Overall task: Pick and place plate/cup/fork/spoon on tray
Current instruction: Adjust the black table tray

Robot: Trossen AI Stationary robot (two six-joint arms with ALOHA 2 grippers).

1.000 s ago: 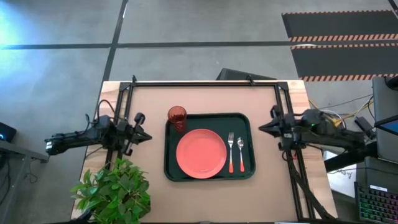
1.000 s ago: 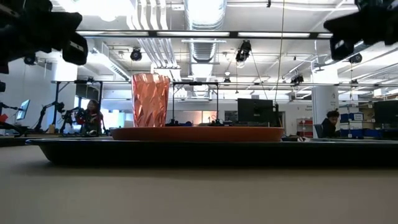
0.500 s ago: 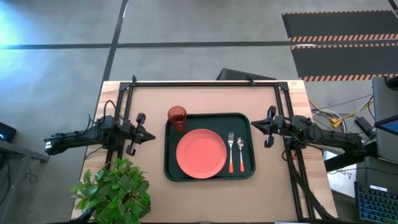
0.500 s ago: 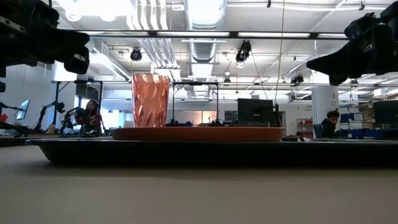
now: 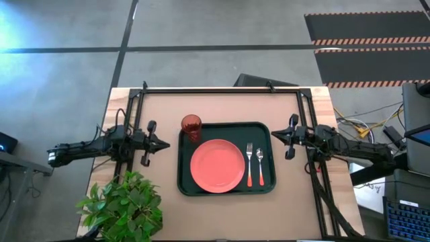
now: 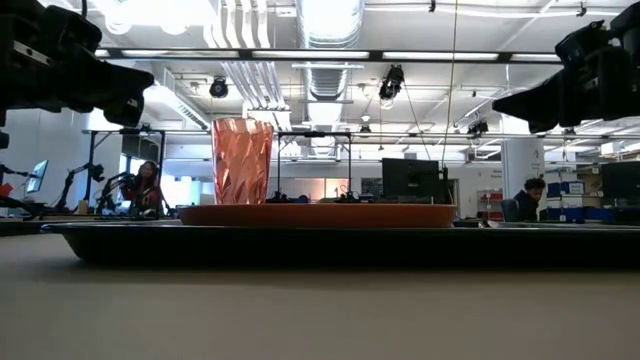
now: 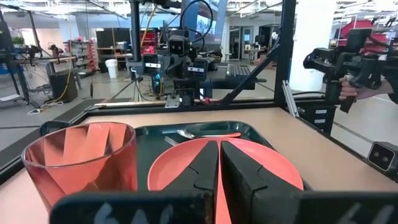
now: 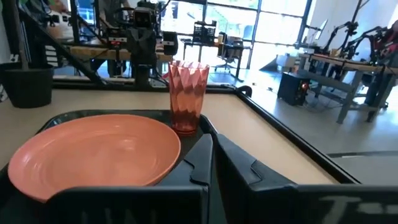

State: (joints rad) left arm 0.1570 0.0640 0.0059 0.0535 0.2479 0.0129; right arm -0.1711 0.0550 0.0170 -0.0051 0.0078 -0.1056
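The salmon-orange plate (image 5: 217, 165) lies flat in the dark tray (image 5: 226, 189) at the table's middle. The fork (image 5: 249, 163) and the spoon (image 5: 259, 165) lie side by side on the tray, right of the plate, heads toward the far edge. The red-brown cup (image 5: 191, 126) stands upright at the tray's far left corner. My left gripper (image 5: 163, 143) hovers shut just left of the tray, pointing at it; its wrist view (image 7: 219, 180) shows cup and plate ahead. My right gripper (image 5: 272, 134) hovers shut at the tray's right rim (image 8: 213, 165).
A leafy green plant (image 5: 124, 205) stands at the table's near left corner, close under my left arm. Black frame rails (image 5: 222, 89) run along the far edge and both sides. Bare tabletop lies between tray and near edge. People sit in the room behind (image 6: 147, 185).
My right gripper has moved toward the table's left, up to the tray's right rim, and come lower, turning about its axis. My left gripper has moved a little toward the tray. The plate, cup, fork and spoon have stayed in place.
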